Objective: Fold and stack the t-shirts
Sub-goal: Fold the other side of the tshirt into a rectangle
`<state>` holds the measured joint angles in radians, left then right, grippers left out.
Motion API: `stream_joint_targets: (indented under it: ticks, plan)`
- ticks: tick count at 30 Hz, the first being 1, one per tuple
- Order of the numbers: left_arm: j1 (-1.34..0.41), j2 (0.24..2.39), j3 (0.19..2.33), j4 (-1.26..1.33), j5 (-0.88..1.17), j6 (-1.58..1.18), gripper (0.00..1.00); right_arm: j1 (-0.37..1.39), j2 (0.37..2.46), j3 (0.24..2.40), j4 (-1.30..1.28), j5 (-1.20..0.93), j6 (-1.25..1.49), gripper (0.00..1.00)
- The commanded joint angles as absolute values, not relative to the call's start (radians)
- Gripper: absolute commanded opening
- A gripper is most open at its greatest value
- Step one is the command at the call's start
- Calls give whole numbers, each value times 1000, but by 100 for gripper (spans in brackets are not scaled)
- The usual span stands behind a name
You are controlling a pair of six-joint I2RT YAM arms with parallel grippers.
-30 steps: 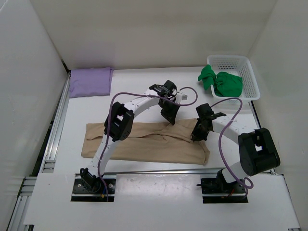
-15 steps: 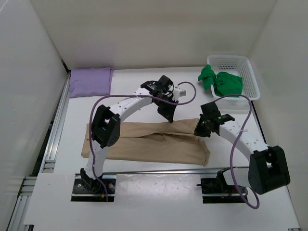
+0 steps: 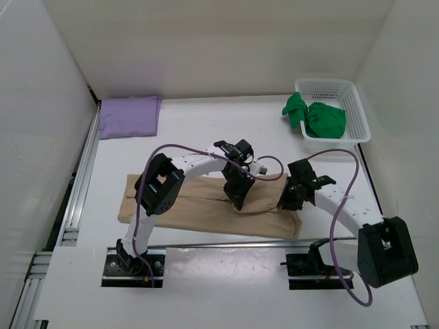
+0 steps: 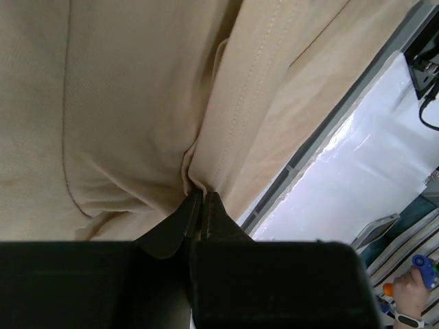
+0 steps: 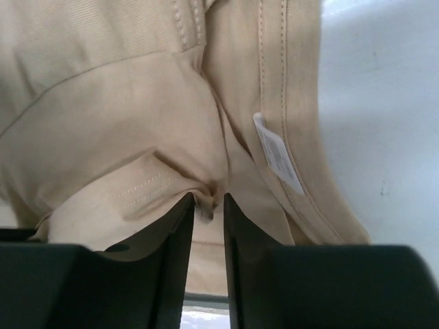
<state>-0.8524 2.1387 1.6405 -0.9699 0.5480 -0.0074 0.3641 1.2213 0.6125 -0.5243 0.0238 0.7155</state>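
Top external: left gripper (image 3: 236,201) and right gripper (image 3: 285,201) had dragged nearward since a second ago, the left clamped on tan t-shirt (image 3: 192,216) cloth bunched between its jaws, the right opening. Lengthwise fold looked underway.

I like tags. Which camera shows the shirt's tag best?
The right wrist view: the tag lies close up on the tan shirt. The left wrist view shows cloth but no tag; the top view is too far.

You are logging the tan t-shirt (image 4: 123,103) showing as matt, finely woven cloth with raised stitched seams, the left gripper (image 4: 203,195) and right gripper (image 5: 208,202) reading as matt black plastic, the basket (image 3: 328,81) presenting as white plastic mesh, and the table (image 3: 199,130) looking smooth and white.
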Motion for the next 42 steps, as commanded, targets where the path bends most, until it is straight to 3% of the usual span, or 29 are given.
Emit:
stream_joint_targets:
  ticks: [1, 7, 14, 17, 21, 24, 25, 27, 35, 42]
  plan:
    - [-847, 2098, 1647, -951, 588, 0, 10, 364, 1117, 603, -540, 40, 723, 29]
    - [-856, 2098, 1647, -963, 636, 0, 15, 364, 979, 603, -522, 67, 741, 29]
    - [-874, 2098, 1612, -1038, 690, 0, 21, 364, 1188, 675, -439, -4, 741, 7]
    - [-874, 2089, 1586, -1058, 690, 0, 25, 364, 1251, 675, -365, -60, 741, 4]
    - [-874, 2089, 1566, -1058, 699, 0, 37, 364, 1302, 657, -298, -107, 753, 4]
    - [-874, 2089, 1566, -1068, 709, 0, 49, 373, 1330, 647, -267, -169, 742, 2]
    - [-874, 2089, 1566, -1068, 709, 0, 59, 373, 1342, 647, -267, -178, 732, 2]
    - [-874, 2089, 1577, -1091, 718, 0, 64, 383, 1342, 618, -267, -207, 718, 1]
    - [-874, 2080, 1640, -1181, 718, 0, 66, 420, 1295, 539, -310, -279, 618, 0]
    - [-776, 2000, 1599, -1201, 729, 0, 70, 430, 1063, 450, -440, -212, 618, 0]
